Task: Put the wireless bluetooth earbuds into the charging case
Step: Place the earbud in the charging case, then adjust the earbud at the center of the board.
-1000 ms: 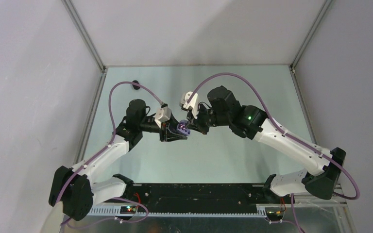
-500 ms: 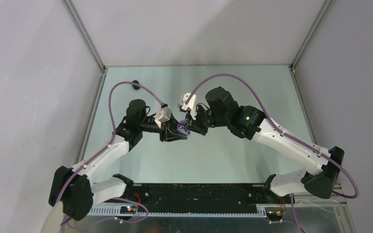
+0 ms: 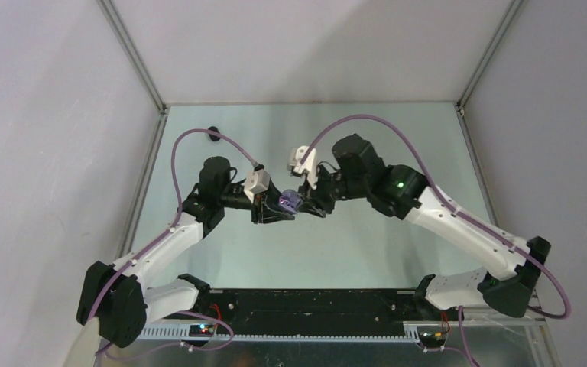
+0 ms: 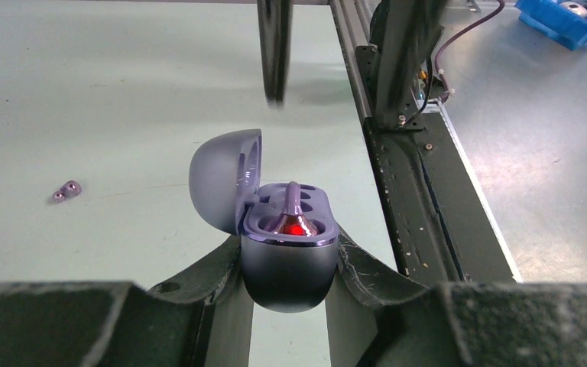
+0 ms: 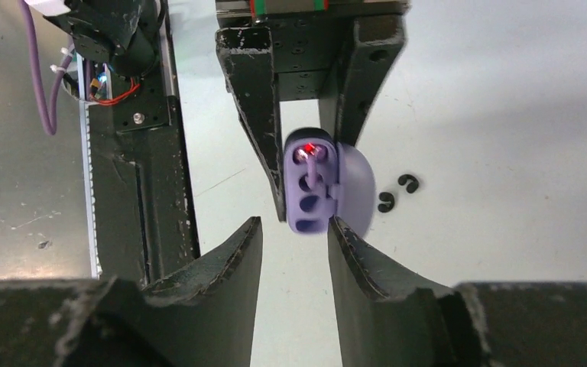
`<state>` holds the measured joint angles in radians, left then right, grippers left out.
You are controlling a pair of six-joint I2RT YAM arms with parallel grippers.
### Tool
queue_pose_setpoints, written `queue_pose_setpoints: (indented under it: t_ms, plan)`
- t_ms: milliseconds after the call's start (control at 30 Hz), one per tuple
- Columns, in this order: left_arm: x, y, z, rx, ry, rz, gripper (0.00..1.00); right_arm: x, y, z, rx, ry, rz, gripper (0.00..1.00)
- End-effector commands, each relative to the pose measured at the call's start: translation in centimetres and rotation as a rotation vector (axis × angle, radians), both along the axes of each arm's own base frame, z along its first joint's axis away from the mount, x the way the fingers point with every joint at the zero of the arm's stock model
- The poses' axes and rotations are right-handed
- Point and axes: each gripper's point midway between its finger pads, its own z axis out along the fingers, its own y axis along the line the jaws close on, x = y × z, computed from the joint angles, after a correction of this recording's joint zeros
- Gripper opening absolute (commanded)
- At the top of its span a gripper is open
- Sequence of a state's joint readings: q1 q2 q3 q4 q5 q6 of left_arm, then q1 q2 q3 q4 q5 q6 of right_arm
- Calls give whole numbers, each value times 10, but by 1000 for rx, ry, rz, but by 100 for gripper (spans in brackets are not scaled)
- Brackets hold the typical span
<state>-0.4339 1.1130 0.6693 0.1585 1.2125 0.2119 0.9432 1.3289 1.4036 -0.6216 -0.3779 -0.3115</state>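
The left claw (image 4: 290,258) grips the purple charging case (image 4: 275,225), lid open. One pale purple earbud (image 4: 292,205) sits in a socket of the case, by a red light (image 4: 295,228). The right claw (image 5: 294,231) is open and empty, the case just beyond its fingertips.

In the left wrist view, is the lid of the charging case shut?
No, the lid stands swung open to one side of the charging case, leaving its wells bare.
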Motion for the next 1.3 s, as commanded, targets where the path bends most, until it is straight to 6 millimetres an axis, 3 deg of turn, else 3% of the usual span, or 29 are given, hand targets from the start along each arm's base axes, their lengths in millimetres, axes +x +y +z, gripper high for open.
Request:
queue_pose_setpoints:
  t_ms: [0,133,267,400,533,600,633,667,700,733,767,800,833,867,900,933,1067,1267]
  plan:
    - [-2,-1,6,-6,-47,-21,0,-1,-28,63,140,-81,0,42]
    - [-2,1,7,1,-71,-15,0,32,-56,75,198,-108,-129,43]
    - [-2,1,6,2,-82,-10,0,86,-84,55,183,-85,-322,41]
    - [-1,2,5,1,-95,-6,0,152,-118,12,132,28,-530,35]
    - [-3,4,7,0,-132,8,0,200,-140,-44,84,237,-642,31]
    - [-3,5,6,1,-137,10,0,222,-146,-92,7,397,-687,31]
    - [-3,4,6,1,-136,9,0,227,-149,-93,-7,437,-706,31]
    - [-2,4,5,1,-133,7,0,230,-156,-124,-68,536,-735,30]
    - [-2,4,5,1,-127,6,0,242,-158,-118,-69,537,-752,29]
    - [-2,3,5,1,-124,4,0,243,-164,-146,-122,623,-777,29]
    - [-2,3,5,1,-124,2,0,257,-168,-141,-112,624,-797,27]
    - [-2,3,4,1,-123,2,0,257,-171,-164,-155,698,-813,27]
    - [-2,3,4,1,-125,3,0,271,-175,-160,-147,686,-832,26]
    - [-3,3,3,1,-126,2,0,271,-178,-180,-184,741,-846,26]
    - [-3,3,2,2,-127,5,0,283,-183,-177,-180,725,-867,25]
    - [-3,3,2,2,-131,7,0,283,-185,-192,-205,762,-877,25]
    - [-3,4,1,4,-140,11,0,284,-188,-218,-243,808,-890,25]
    - [-1,3,-2,10,-128,9,0,280,-188,-242,-278,868,-888,25]
